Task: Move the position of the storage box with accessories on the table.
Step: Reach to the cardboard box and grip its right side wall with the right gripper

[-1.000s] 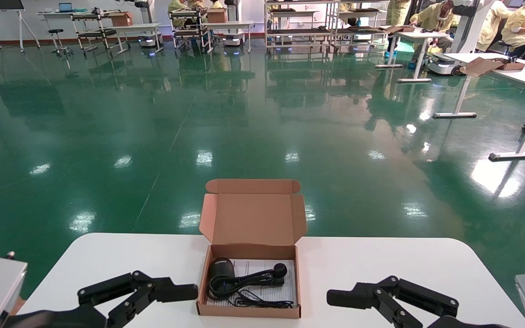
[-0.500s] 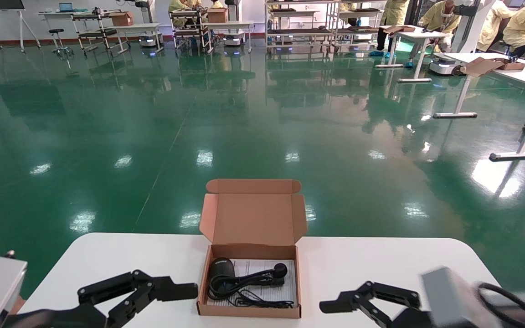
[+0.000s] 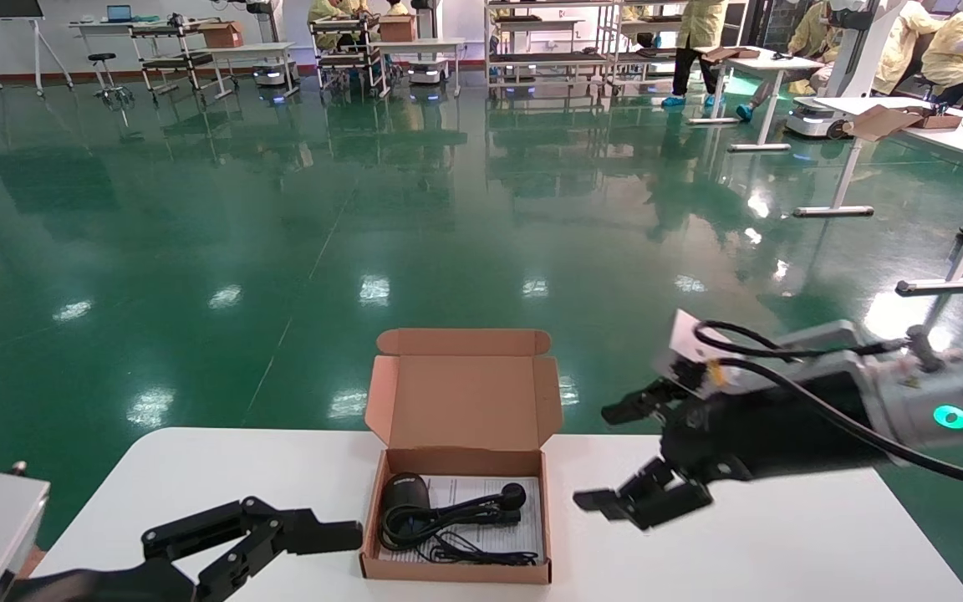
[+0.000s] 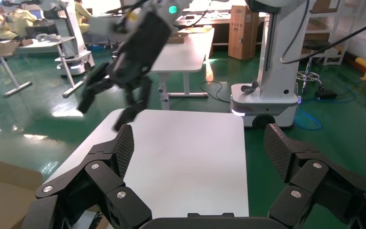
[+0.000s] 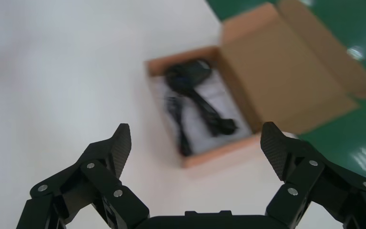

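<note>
My left gripper (image 3: 327, 535) is raised in the air above the table (image 3: 782, 552), near its front edge. Its fingers are spread apart and hold nothing, and the tips are clear of the box (image 3: 458, 468). My left arm is cut off at the lower frame edge.

The box sits at the middle of the table, close to the far edge, with its front wall facing me. Its lid stands up from the far wall, leaning a little away from me, with the side tabs folded out. Inside, a black cylinder (image 3: 405, 495) lies at the left end, near the back wall. Its cable (image 3: 465, 527) runs across toward the right wall, roughly along the box's length, and loops in a loose coil toward the front. Both rest on a white printed sheet (image 3: 529, 518), mostly covered; its print is too small to read.

My right gripper (image 3: 615, 456) hangs in the air above the right half of the table, just right of the box and clear of it. Its fingers are wide apart, empty, pointing left toward the box. From the right wrist, the box looks blurred and its contents are only dark shapes.
</note>
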`<action>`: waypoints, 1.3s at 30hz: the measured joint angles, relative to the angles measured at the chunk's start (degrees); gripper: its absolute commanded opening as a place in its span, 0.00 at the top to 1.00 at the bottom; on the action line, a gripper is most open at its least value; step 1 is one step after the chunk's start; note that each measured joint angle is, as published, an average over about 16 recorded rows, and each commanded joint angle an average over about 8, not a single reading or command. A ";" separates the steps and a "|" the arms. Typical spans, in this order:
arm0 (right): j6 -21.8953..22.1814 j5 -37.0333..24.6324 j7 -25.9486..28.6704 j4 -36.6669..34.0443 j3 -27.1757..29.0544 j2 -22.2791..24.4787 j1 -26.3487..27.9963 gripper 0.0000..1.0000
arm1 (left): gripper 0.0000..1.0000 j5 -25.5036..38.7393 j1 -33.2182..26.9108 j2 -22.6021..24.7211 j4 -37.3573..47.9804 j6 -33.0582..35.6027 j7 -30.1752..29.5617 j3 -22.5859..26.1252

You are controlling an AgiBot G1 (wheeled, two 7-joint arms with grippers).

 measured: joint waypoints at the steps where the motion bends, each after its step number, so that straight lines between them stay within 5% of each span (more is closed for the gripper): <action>1: 0.73 -0.98 -0.61 -1.80 -0.46 -0.96 1.03 0.00 | 0.00 0.00 0.00 0.00 0.00 0.00 0.00 0.00; 9: 4.69 -5.53 -4.91 -10.46 -2.49 -5.10 5.43 0.00 | 0.00 -0.01 0.01 -0.01 0.01 -0.01 0.00 -0.01; 15: 5.40 -5.54 -3.33 -15.82 -2.32 -5.21 6.59 0.00 | 0.00 -0.02 0.01 -0.01 0.02 -0.01 0.01 -0.01; 25: 5.90 -4.56 7.74 -26.14 -1.67 -6.62 6.09 0.00 | 0.00 -0.02 0.01 -0.01 0.02 -0.01 0.01 -0.01; 39: 11.92 -7.98 22.86 -32.24 -4.07 -16.08 5.45 0.00 | 0.00 -0.03 0.00 -0.01 0.03 -0.01 0.01 0.00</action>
